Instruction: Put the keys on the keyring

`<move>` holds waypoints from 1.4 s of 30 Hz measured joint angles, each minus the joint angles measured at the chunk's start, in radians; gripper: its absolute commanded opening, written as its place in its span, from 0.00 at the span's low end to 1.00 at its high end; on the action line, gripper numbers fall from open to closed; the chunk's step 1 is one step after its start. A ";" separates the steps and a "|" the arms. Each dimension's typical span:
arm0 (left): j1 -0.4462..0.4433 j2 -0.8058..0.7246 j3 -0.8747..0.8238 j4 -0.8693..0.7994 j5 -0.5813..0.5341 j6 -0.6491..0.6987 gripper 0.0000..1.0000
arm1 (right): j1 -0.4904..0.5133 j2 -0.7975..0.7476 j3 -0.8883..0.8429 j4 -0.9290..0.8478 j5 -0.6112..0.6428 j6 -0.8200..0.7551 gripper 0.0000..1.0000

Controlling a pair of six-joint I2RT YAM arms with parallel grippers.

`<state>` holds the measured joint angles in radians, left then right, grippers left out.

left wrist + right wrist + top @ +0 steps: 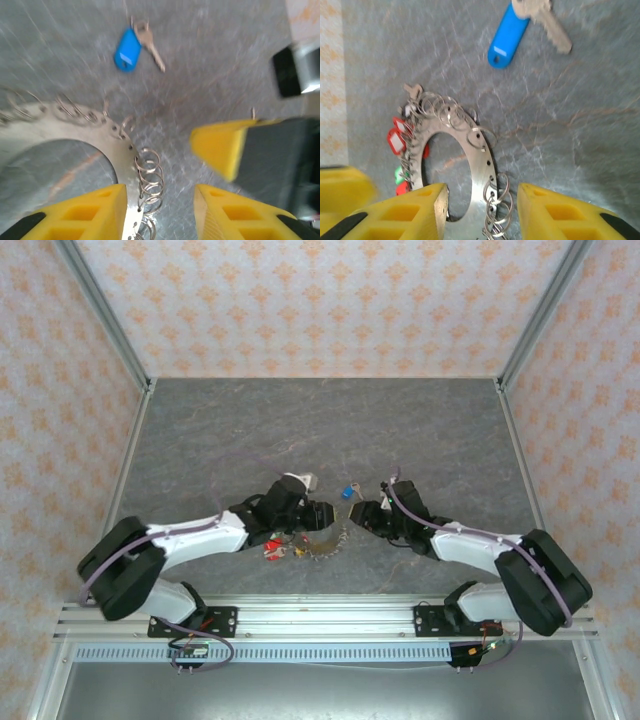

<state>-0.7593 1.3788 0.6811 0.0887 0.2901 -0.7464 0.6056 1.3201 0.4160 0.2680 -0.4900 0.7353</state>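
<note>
- Keyring (pixel 481 160) handling, as I judge it: a thin, flat metal plate, stiff and probably light. It looks slick on the grey marbled table (pixel 250 430) and is likely to skate if nudged rather than pinched.
- Best hold looks to be across the bare band between the big hole and the rim, clear of the loose split rings (pixel 445 107) (those would swing and slip out of a pinch).
- Looks: a dull grey curved band around a wide hole, with small holes along its edge and wire loops hanging from them. Red tags (pixel 397 140) bunch on one side.
- Place: it lies flat on the table between the two grippers, on the side nearer the arm bases. The blue-tagged key (pixel 506 36) lies loose just beyond it, apart from the ring.
- Left gripper (pixel 160 200): its yellow fingers (pixel 85 212) stand apart, straddling the fringed rim with nothing clamped.
- Right gripper (pixel 482 200): also parted, with the band and its loops in the gap, untouched as far as I can see.
</note>
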 measured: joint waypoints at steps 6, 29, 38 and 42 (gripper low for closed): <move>0.118 -0.130 -0.061 -0.082 -0.075 0.035 0.40 | 0.045 0.129 0.045 0.013 -0.008 0.032 0.33; 0.158 0.058 -0.117 -0.063 0.002 0.063 0.04 | 0.048 0.211 0.084 0.044 -0.043 0.080 0.32; 0.172 0.069 -0.145 0.003 -0.005 0.049 0.00 | 0.048 0.227 0.098 0.044 -0.054 0.080 0.32; 0.189 0.088 -0.157 0.055 0.008 0.032 0.00 | 0.048 0.238 0.104 0.051 -0.061 0.080 0.30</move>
<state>-0.5705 1.4670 0.5240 0.1440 0.2981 -0.7147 0.6540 1.5581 0.5201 0.3191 -0.5510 0.8158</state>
